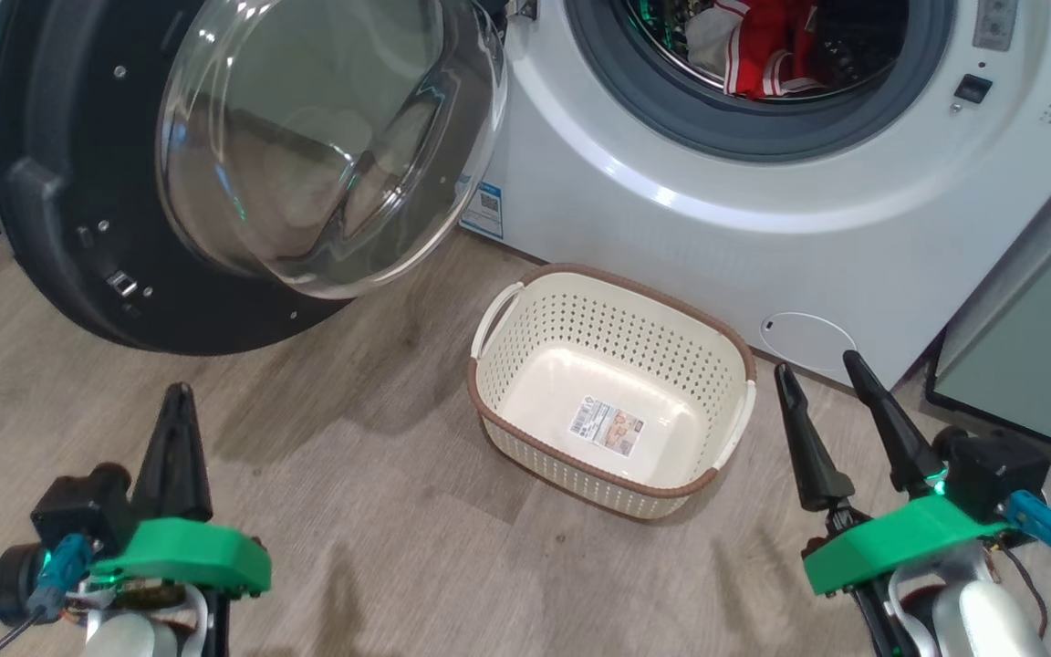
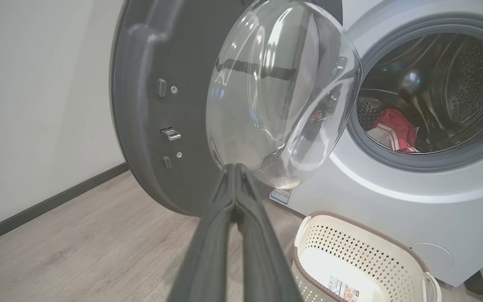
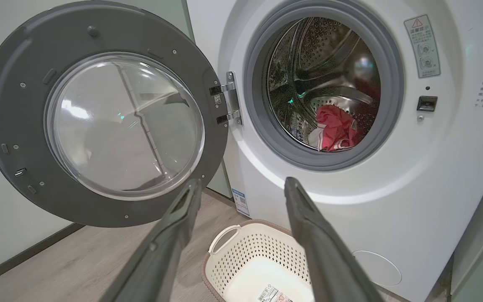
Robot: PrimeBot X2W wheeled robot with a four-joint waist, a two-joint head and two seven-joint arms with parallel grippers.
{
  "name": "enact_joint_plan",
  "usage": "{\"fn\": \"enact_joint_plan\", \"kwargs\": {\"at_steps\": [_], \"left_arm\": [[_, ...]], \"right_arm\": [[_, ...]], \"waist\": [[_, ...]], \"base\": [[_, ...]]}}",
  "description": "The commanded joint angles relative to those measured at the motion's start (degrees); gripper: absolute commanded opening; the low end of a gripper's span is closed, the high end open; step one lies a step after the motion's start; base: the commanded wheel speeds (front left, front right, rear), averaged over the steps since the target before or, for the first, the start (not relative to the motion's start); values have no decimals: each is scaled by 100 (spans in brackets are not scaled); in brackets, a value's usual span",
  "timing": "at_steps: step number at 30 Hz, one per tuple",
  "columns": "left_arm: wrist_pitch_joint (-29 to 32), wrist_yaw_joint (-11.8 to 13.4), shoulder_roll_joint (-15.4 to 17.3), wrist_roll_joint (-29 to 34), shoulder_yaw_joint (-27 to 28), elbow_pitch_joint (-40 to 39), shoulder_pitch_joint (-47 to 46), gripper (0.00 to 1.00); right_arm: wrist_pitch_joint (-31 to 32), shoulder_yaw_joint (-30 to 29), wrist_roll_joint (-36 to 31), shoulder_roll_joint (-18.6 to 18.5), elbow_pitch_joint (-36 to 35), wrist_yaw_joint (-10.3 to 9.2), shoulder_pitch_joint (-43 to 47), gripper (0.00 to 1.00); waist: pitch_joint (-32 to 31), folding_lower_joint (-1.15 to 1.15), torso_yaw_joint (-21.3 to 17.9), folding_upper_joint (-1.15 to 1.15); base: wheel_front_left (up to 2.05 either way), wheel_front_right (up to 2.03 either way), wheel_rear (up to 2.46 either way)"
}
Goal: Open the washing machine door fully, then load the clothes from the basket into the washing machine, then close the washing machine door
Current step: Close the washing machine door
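The washing machine door (image 1: 78, 182) stands swung wide open to the left, its glass bowl (image 1: 325, 137) bulging toward me. Red clothes (image 1: 767, 46) with white trim lie inside the drum of the white washing machine (image 1: 671, 228); they also show as clothes (image 3: 336, 130) and clothes (image 2: 394, 130) in the wrist views. The cream basket (image 1: 489, 411) sits on the floor before the machine, holding nothing but its paper label. My left gripper (image 1: 177, 397) is shut, fingers pressed together, low at the left, clear of the door. My right gripper (image 1: 822, 370) is open beside the basket's right end.
A pale green cabinet (image 1: 1036, 365) stands to the right of the machine. A white wall with a dark skirting board (image 2: 48, 205) runs along the left. Wood-look floor (image 1: 379, 547) lies between my grippers.
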Motion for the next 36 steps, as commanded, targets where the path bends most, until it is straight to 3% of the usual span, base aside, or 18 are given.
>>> {"fn": "enact_joint_plan", "kwargs": {"at_steps": [1, 6, 12, 16, 20, 21, 25, 30, 32, 36], "left_arm": [[-55, -17, 25, 23, 257, -242, -167, 0], [-55, -149, -98, -105, 393, -569, -191, 0], [-55, -837, -365, -1301, 1203, -1404, -488, 0], [61, -1267, -161, -2407, 1867, -1793, -1012, 0], [477, -1531, 199, -3946, 2627, -1725, -1848, 0], [477, -1531, 199, -3946, 2627, -1725, -1848, 0], [981, -1575, 911, -4871, 3235, -935, -2627, 0], [1426, -1492, 1667, -5465, 3714, 555, -3379, 0], [1486, -1469, 2007, -5387, 3778, 1220, -3503, 0], [1659, -1486, 2307, -5583, 3903, 2443, -3829, 0]], "right_arm": [[1, 132, -1, -20, -171, 0, -197, 100], [16, 111, -15, -20, -192, 0, -191, 100], [47, 97, -47, -20, -254, 0, -176, 100], [92, 95, -86, -20, -330, 0, -178, 100], [155, 114, -140, -20, -432, 0, -208, 100], [155, 114, -140, -20, -432, 0, -208, 100], [220, 173, -193, -20, -528, 0, -265, 100], [284, 246, -248, -20, -620, 0, -365, 100], [302, 253, -273, -20, -655, 0, -398, 100], [338, 276, -318, -20, -699, 0, -476, 100]], "waist": [[1, 0, 8, 0], [-7, 0, 40, 0], [-13, 0, 62, 0], [21, 0, 61, 0], [98, 0, 21, 0], [98, 0, 21, 0], [194, 0, -86, 0], [355, 0, -289, 0], [430, 0, -357, 0], [566, 0, -488, 0]], "base": [[0, 0, 0], [0, 0, 0], [0, 0, 0], [0, 0, 0], [0, 0, 0], [0, 0, 0], [0, 0, 0], [0, 0, 0], [0, 0, 0], [0, 0, 0]]}}
